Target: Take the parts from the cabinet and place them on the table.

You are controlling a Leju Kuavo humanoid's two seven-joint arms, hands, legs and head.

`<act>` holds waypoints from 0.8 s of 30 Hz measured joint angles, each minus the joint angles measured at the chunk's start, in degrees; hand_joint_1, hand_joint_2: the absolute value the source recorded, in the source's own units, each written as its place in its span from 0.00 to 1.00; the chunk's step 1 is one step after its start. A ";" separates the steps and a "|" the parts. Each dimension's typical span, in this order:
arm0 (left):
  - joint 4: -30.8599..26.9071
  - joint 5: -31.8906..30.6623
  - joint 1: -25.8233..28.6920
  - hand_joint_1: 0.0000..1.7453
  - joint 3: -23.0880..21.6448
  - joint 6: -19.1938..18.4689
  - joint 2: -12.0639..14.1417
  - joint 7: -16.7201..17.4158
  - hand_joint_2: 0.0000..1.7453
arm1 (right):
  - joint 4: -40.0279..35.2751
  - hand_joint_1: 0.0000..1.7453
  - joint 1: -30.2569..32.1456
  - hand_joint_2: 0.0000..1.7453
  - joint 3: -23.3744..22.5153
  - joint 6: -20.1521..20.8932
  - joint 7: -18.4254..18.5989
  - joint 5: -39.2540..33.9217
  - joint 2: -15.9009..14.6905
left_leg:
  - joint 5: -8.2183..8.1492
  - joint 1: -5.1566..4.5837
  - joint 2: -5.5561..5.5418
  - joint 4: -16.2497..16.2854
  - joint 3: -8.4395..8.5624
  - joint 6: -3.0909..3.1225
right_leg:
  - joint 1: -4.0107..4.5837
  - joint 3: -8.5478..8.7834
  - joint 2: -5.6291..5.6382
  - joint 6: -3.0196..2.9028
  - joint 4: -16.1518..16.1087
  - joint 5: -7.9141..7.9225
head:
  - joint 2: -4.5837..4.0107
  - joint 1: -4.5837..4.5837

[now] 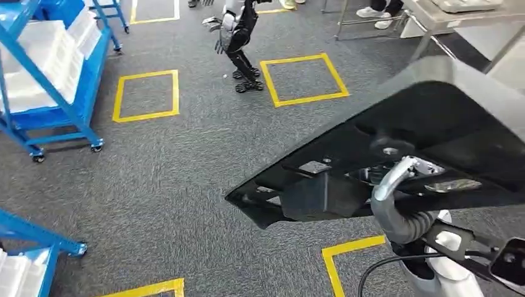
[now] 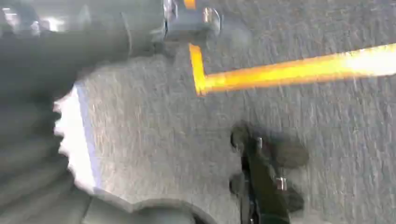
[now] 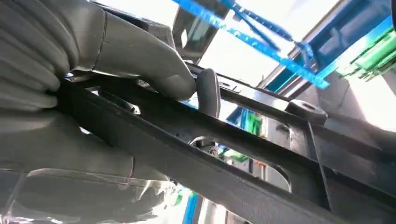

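A large black moulded part (image 1: 433,124) with ribs and cut-outs hangs in front of me on the right, well above the carpet. My right arm reaches up under it, and my right hand (image 1: 399,176) grips its underside. In the right wrist view the right hand (image 3: 93,60) has its thick thumb laid over one black rib of the part (image 3: 210,154) and its fingers below that rib. The left wrist view is blurred: my left hand (image 2: 42,60) is a grey smear over the carpet, and how its fingers lie cannot be made out.
A blue rack with white bins (image 1: 49,74) stands at the left, another blue rack (image 1: 31,247) at the lower left. A second humanoid robot (image 1: 238,37) stands farther off beside yellow taped squares (image 1: 303,80). A metal table (image 1: 446,18) and people's feet (image 1: 377,12) are at the far right.
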 joint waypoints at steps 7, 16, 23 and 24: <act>0.00 0.50 0.26 0.00 0.50 -0.09 -0.35 0.13 1.00 | -1.38 1.00 3.43 1.00 0.39 -0.24 -1.55 4.98 0.96 | 0.63 -0.14 4.99 -1.38 0.63 1.86 | -0.08 -6.65 -6.11 1.55 13.31 -6.97 | 0.00 0.59; 0.00 0.44 0.01 0.00 0.85 0.53 -1.42 0.20 1.00 | -1.38 1.00 4.26 1.00 1.95 -0.24 -1.66 6.45 3.26 | -0.57 -0.72 10.42 -1.16 1.63 0.23 | 0.53 0.53 -10.43 0.53 -0.61 -0.47 | 0.00 0.55; 0.02 -0.26 0.21 0.00 0.85 0.29 -1.57 0.13 1.00 | -1.53 1.00 4.35 1.00 2.05 -0.17 -1.29 5.74 3.41 | -9.82 -0.24 5.01 16.96 -6.30 -1.07 | 0.18 1.00 -5.85 -1.08 -1.27 0.06 | 0.00 0.17; 0.02 -0.55 0.35 0.00 0.85 0.29 -1.57 0.20 1.00 | -1.55 1.00 4.83 1.00 2.05 -0.17 -1.35 5.75 3.41 | -9.43 -0.23 5.01 18.57 -7.38 -1.00 | 0.24 1.02 -4.99 -1.10 -1.18 0.04 | 0.00 0.18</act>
